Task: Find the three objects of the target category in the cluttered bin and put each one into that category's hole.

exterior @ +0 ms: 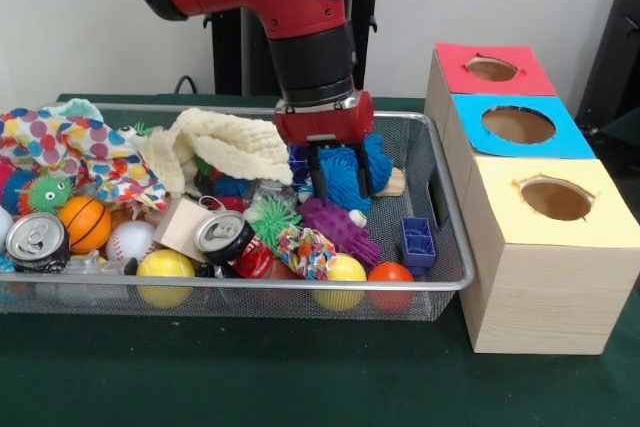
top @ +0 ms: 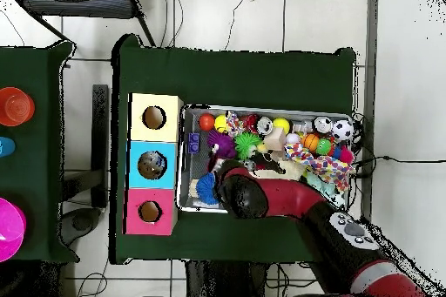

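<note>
My gripper (exterior: 342, 175) hangs low in the right part of the wire bin (exterior: 300, 285), open. Its fingers (exterior: 319, 177) straddle a blue spiky ball (exterior: 345, 169) that rests among the clutter. Just in front lie a purple spiky toy (exterior: 340, 227) and a green spiky toy (exterior: 272, 215). Right of the bin stand three boxes with holes: red (exterior: 491, 68), blue (exterior: 518, 124) and yellow (exterior: 556, 197). In the overhead view the arm (top: 261, 196) covers the gripper, and the blue spiky ball (top: 206, 189) shows beside it, near the blue box (top: 152, 165).
The bin also holds two cans (exterior: 222, 235), a basketball (exterior: 84, 223), a baseball (exterior: 130, 240), yellow balls (exterior: 165, 265), an orange ball (exterior: 390, 273), a blue block (exterior: 417, 242), a cream cloth (exterior: 235, 142) and a dotted cloth (exterior: 70, 147).
</note>
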Motion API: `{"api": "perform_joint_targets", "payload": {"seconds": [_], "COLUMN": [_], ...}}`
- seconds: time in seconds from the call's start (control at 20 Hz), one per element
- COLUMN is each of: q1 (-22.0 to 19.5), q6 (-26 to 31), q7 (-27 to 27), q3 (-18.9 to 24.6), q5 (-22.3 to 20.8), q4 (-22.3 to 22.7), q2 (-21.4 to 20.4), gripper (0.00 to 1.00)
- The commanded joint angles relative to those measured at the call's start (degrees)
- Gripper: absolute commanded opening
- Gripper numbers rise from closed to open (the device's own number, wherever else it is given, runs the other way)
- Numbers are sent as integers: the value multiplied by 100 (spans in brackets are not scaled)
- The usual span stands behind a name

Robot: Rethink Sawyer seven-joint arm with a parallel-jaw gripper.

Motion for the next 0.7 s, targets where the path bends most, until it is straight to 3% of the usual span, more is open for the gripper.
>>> {"api": "perform_joint_targets", "payload": {"seconds": [0.05, 0.7], "q1": [299, 460], "q6": [124, 93], "q7": [166, 112], "q3": [-590, -742], "q5": [-230, -240], "q4": [-792, -867], "q2": [-161, -258], "gripper": [100, 100]}}
